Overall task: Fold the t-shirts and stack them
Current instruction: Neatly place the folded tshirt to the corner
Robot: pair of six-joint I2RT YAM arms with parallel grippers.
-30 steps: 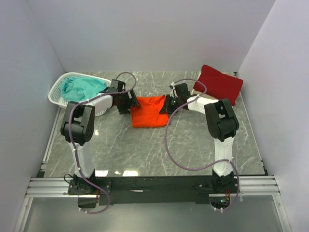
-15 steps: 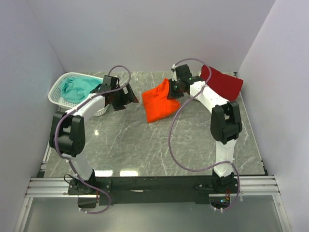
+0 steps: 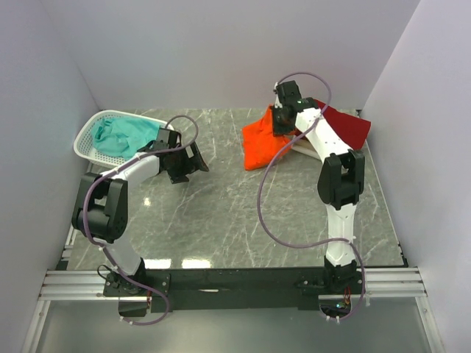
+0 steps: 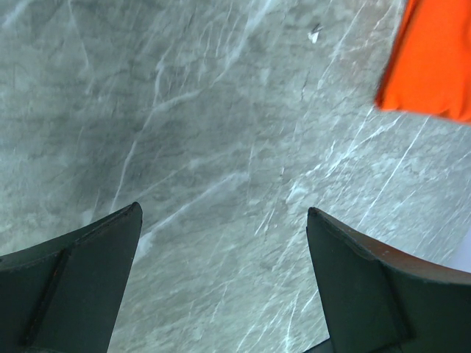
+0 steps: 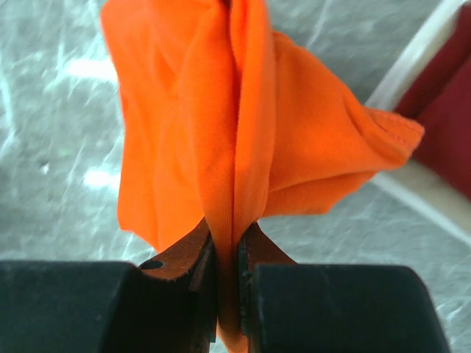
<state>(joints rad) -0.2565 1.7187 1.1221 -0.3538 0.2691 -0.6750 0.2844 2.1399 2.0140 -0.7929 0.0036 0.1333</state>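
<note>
Orange t-shirt (image 3: 259,145) is hanging bunched from our right gripper (image 3: 282,123), clamped on one thin ridge, beside the dark red t-shirt (image 3: 347,126). Our left gripper (image 3: 191,158) is gaping over the table (image 3: 221,220). We are risking the fold collapsing, since only one pinch is carrying it. The right wrist view alone is showing that clamped ridge.

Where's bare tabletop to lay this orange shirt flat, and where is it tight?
Free: the table, its wide centre between the open left gripper, the orange shirt in the right gripper and the arm bases. Crowded: back right, where the dark red shirt lies; back left, the basket with the teal shirt.
</note>
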